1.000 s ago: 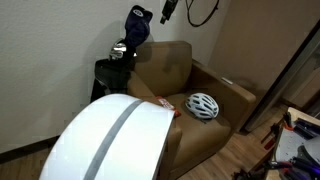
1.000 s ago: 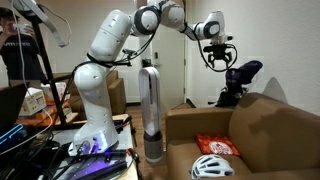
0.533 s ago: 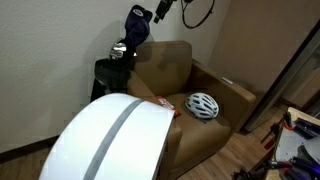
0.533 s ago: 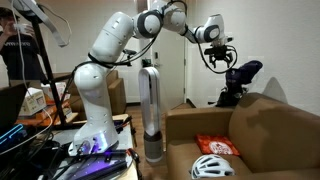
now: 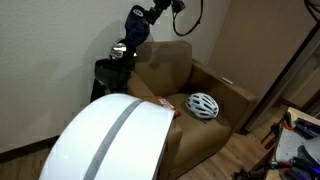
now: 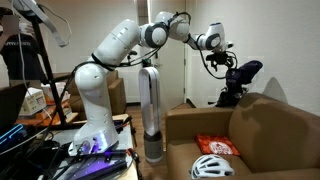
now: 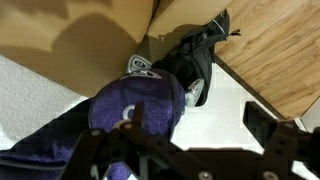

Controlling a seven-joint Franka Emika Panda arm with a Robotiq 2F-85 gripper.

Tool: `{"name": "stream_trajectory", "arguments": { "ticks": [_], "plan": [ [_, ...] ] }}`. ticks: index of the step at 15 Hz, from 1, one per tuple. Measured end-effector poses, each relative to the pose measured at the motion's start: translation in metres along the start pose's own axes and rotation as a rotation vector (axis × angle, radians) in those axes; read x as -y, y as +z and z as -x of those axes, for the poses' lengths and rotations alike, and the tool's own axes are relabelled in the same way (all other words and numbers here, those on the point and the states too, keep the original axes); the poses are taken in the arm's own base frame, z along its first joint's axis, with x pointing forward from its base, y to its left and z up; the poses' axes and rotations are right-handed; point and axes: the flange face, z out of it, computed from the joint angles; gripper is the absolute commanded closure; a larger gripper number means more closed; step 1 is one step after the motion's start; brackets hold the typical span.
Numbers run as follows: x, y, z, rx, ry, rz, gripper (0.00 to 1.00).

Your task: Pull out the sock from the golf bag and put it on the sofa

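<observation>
The gripper (image 5: 160,13) hung, fingers spread, just above the head cover (image 5: 137,22) topping the golf bag (image 5: 108,72), which stood squeezed between the wall (image 5: 50,45) and the sofa (image 5: 180,70) edge. The sock could not be made out.

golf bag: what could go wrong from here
1. The tool hovers by the dark blue head cover; it may grab that, since no sock shows clearly.
2. It could knock the club heads or tip the golf bag.
3. A helmet crowds the sofa seat.

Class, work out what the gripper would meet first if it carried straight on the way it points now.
Most likely the blue head cover atop the golf bag, though the gripper's depth is unclear.
</observation>
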Motion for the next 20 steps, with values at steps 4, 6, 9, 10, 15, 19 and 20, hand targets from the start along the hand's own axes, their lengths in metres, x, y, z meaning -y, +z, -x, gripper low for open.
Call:
{"name": "stream_trajectory", "arguments": {
  "ticks": [4, 6, 9, 10, 15, 19, 20],
  "plan": [
    [-0.006, 0.018, -0.005, -0.054, 0.02, 0.022, 0.03],
    [-0.01, 0.029, -0.004, -0.061, 0.027, 0.036, 0.27],
    [-0.014, 0.041, -0.003, -0.06, 0.035, 0.056, 0.44],
    [-0.016, 0.042, -0.004, -0.063, 0.037, 0.064, 0.51],
    [-0.024, 0.039, -0.006, -0.073, 0.047, 0.094, 0.82],
    [-0.022, 0.038, -0.007, -0.07, 0.043, 0.105, 0.94],
    [-0.022, 0.037, -0.008, -0.07, 0.041, 0.106, 0.95]
  ]
}}
